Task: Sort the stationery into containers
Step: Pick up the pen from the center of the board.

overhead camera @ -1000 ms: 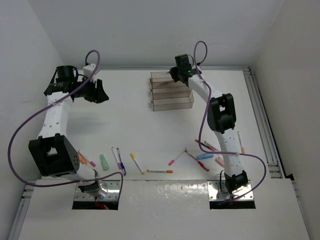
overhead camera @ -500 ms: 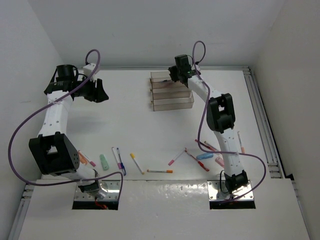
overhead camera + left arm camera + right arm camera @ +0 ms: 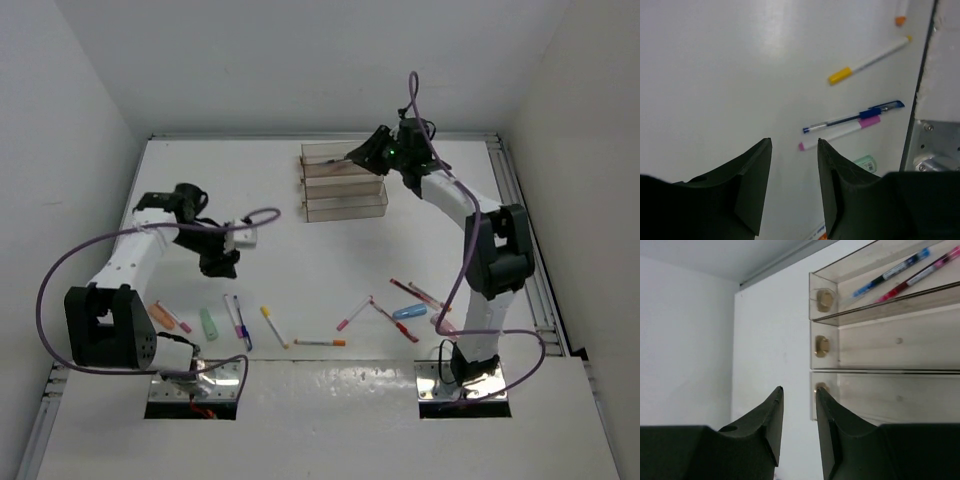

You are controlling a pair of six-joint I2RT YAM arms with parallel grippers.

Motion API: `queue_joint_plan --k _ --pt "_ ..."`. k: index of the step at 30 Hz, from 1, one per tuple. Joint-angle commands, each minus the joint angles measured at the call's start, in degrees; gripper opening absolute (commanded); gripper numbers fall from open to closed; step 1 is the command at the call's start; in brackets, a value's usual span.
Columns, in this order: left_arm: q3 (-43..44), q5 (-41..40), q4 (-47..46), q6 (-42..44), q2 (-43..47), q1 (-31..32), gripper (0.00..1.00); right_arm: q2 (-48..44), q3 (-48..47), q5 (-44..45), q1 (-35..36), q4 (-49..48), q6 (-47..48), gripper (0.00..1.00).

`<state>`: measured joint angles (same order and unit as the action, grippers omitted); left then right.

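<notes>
Three clear trays (image 3: 345,206) stand as a stepped row at the back centre. In the right wrist view the far tray (image 3: 860,266) holds a blue pen (image 3: 890,273) and a pink pen (image 3: 920,275); the two nearer trays look empty. My right gripper (image 3: 358,154) is open and empty above the trays' right end. My left gripper (image 3: 220,266) is open and empty above the table (image 3: 793,141), just behind a blue pen (image 3: 852,118), a pink-capped pen (image 3: 840,132) and a green piece (image 3: 865,163).
Loose stationery lies along the near edge: an orange piece (image 3: 160,316), a yellow-capped pen (image 3: 272,326), an orange-capped pen (image 3: 320,343), a pink-capped pen (image 3: 353,313), a red pen (image 3: 395,322), a blue piece (image 3: 409,312) and a pink piece (image 3: 440,323). Metal base plates (image 3: 935,145) border it.
My left arm has swung from the far left down toward the near row of pens. My right arm has shifted to the right, its gripper still by the far trays.
</notes>
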<state>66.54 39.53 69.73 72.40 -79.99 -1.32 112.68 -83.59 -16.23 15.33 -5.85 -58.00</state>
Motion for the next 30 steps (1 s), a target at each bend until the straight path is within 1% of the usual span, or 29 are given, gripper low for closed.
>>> queue_joint_plan --k 1,4,7,12,18,25,30 --pt "-6.23 -2.26 1.39 16.89 4.39 7.36 0.47 -5.80 5.09 -6.89 -1.71 -0.40 15.53 0.32" --pt "-11.25 -4.36 -3.28 17.60 5.98 11.60 0.44 -10.02 9.49 -8.20 -3.72 4.16 21.41 0.30" --pt "-14.86 -5.86 -5.30 19.35 6.24 14.85 0.44 -13.36 11.43 -8.47 -4.78 7.67 23.36 0.30" --pt "-19.25 -9.73 -7.33 27.17 5.37 17.58 0.41 -17.05 15.30 -9.52 -7.16 9.97 24.16 0.29" --pt "-19.87 -13.25 -9.44 36.30 1.42 18.11 0.36 -21.18 17.67 -9.52 -8.65 12.43 25.21 0.27" --pt "-18.91 -17.02 -10.41 42.21 -3.24 17.76 0.34 -24.08 20.04 -8.56 -10.23 13.32 25.57 0.27" --pt "-18.12 -18.43 -9.09 46.07 -5.71 16.53 0.34 -24.62 20.57 -7.77 -11.29 14.02 25.92 0.27"
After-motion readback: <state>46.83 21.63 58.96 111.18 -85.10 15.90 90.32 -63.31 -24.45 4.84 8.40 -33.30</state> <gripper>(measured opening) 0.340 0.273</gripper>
